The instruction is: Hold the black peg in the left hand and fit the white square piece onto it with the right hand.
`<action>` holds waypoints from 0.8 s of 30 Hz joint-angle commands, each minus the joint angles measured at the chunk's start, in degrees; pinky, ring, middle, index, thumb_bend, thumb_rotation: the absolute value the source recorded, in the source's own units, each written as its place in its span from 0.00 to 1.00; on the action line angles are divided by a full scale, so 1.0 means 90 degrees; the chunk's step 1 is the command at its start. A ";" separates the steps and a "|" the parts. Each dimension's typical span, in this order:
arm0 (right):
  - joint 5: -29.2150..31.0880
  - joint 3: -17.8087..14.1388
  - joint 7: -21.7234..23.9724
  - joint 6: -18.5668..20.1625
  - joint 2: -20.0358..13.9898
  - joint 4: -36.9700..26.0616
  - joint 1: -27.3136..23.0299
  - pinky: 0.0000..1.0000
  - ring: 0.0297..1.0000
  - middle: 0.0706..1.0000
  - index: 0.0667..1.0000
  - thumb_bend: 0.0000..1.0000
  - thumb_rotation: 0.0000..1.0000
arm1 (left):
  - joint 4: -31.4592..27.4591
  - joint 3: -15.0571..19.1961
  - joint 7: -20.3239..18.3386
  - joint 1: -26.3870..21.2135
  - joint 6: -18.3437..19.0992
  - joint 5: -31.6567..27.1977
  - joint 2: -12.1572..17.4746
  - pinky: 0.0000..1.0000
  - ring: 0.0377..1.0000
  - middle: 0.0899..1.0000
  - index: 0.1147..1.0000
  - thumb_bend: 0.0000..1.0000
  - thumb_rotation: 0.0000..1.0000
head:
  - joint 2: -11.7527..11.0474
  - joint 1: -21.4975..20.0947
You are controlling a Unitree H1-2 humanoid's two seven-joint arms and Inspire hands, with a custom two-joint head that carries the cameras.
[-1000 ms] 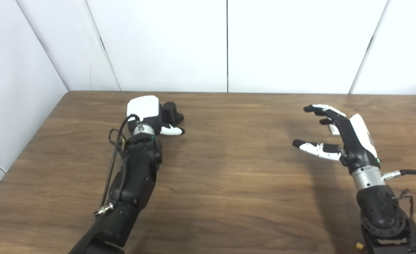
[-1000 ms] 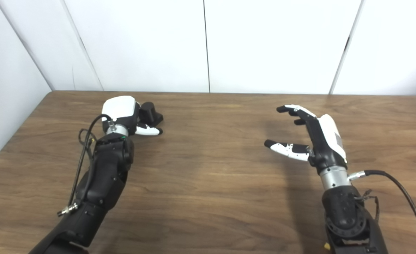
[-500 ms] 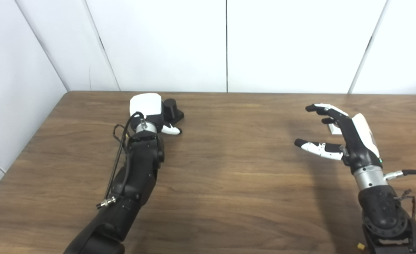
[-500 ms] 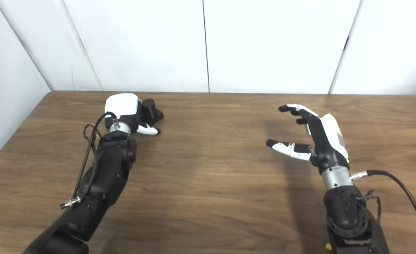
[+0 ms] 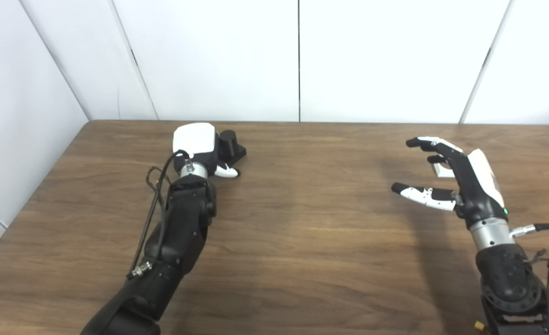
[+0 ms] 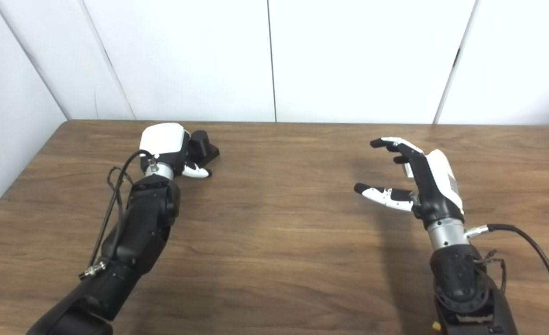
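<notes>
On the wooden table (image 6: 274, 223), the left hand (image 6: 169, 149) lies against the black peg (image 6: 202, 145) — whether it grips is hidden. The right hand (image 6: 418, 179) hovers with fingers (image 6: 386, 143) spread, the white square piece (image 6: 408, 170) barely visible behind it.

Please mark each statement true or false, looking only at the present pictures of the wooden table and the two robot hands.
1. The right hand has its fingers spread and holds nothing. True.
2. The small white square piece is already fitted on the black peg. False: it lies on the brown wooden table, behind the right hand.
3. The left hand is at the black peg. True.
4. The peg stands at the table's near edge. False: it stands far back, left.
</notes>
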 commanded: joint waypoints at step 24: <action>0.0049 -0.0067 -0.0026 -0.0062 -0.0084 -0.0281 -0.0226 0.74 0.81 0.80 0.70 0.71 0.22 | -0.0536 -0.0174 0.1024 0.0337 -0.0110 -0.1285 0.0214 0.67 0.74 0.75 0.42 0.52 0.06 | 0.0073 -0.0008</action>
